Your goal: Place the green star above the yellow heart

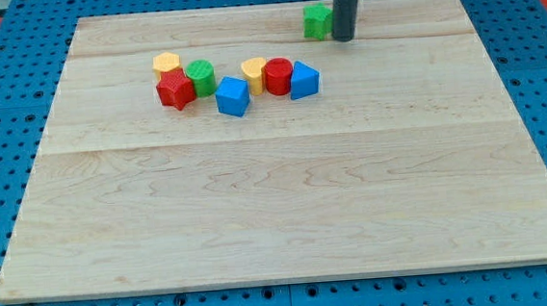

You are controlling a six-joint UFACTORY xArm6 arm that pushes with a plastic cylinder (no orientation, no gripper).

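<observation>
Green star [317, 21] sits far on the surface, my tip [344, 38] touching its right side, holding nothing; a skewed push could slide it past the yellow heart [254, 74].

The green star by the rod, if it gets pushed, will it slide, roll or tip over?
The green star looks low and flat-bottomed, so it probably slides rather than rolls or tips. My tip sits right beside it on the view's right; an off-centre push would likely spin it. The smooth wooden board suggests easy sliding.
</observation>
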